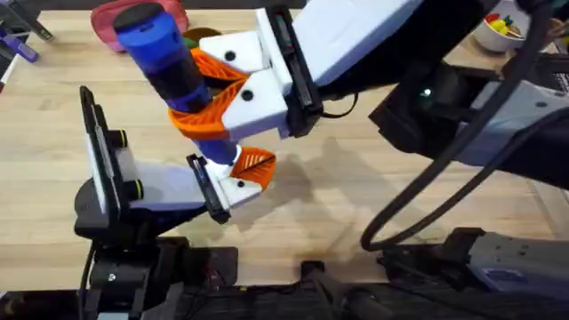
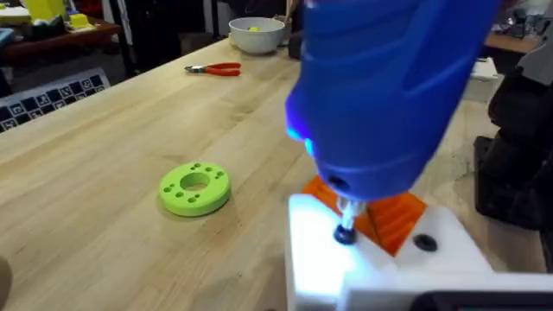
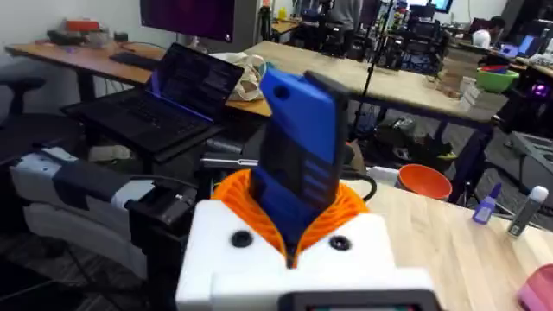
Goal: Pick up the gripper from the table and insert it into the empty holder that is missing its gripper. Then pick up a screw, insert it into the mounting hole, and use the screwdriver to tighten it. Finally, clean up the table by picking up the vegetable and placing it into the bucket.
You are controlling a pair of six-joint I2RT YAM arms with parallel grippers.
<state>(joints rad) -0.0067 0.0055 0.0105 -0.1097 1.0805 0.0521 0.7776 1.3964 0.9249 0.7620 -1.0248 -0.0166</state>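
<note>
The right end effector [image 1: 213, 93] is pinching the screwdriver [image 1: 164, 58] between its orange pads, holding it tilted, tip down toward 5 o'clock in the overhead view. In the left wrist view the metal tip sits on a dark screw [image 2: 345, 233] in the white holder [image 2: 380, 268], with the orange gripper [image 2: 389, 216] seated just behind it. The left end effector [image 1: 244, 173] carries that holder; I cannot tell whether its own fingers are spread or pressed together.

The step in hand looks like tightening. To do it well, keep the bit in line with the screw, press lightly, and hold the left arm steady so the holder does not twist away.

Open tabletop [image 1: 356, 204] lies toward 3 o'clock; the green ring [image 2: 194, 187] is well apart, and the near edge at 6 o'clock is crowded by the arm bases
</note>
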